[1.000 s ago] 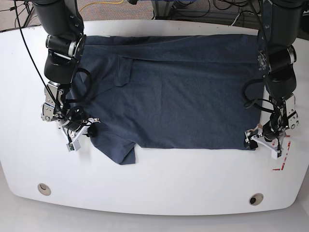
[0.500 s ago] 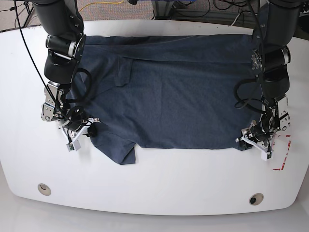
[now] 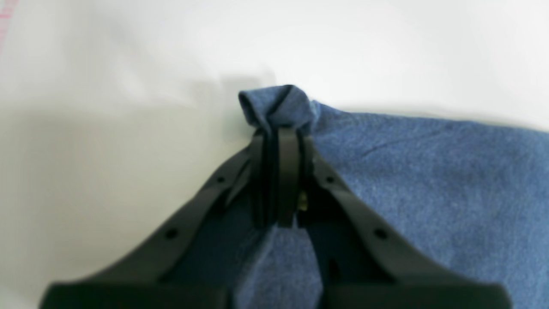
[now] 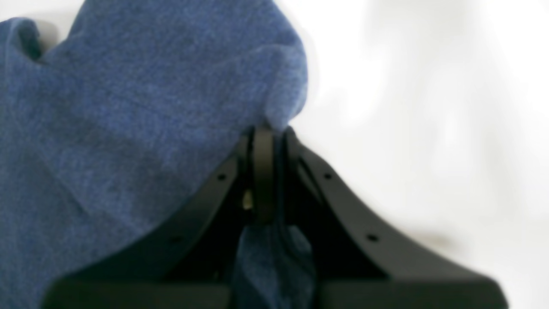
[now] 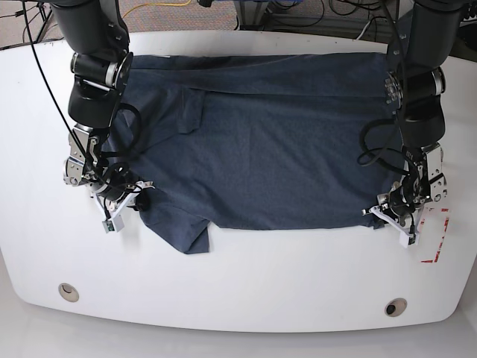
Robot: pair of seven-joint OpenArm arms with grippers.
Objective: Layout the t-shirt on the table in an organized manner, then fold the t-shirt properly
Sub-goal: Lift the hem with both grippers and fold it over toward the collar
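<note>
You have one counter (image 5: 246, 298), white and glossy with rounded corners, and one t-shirt (image 5: 261, 149), dark navy, spread across its far and middle part with the plain side up; no lettering shows. Two arms reach down onto it, one at each side. Two round metal grommets sit near the counter's front edge, one front-left (image 5: 68, 291) and one front-right (image 5: 395, 306) in the base view, and one red-outlined mark (image 5: 438, 239) lies at the right, just beside the shirt's near corner. Your left hand (image 3: 279, 133), on the right of the base view, is pinched closed on that near corner of the t-shirt: in the left wrist view a small roll of blue cloth pokes out past the fingertips (image 3: 288, 150) and more cloth runs back between the fingers. Your right hand (image 4: 266, 133), on the left of the base view, is likewise clamped closed on the shirt's edge close to the sleeve (image 5: 179, 227), with cloth bunched over and behind its tips in the right wrist view. The shirt's far edge runs close to the counter's back edge, so you have little room there. The near hem lies fairly straight between the two hands, except for the sleeve, which juts toward you past it. In front of the hem a broad band of bare counter stretches to the front edge, and bare strips remain outside each hand.
</note>
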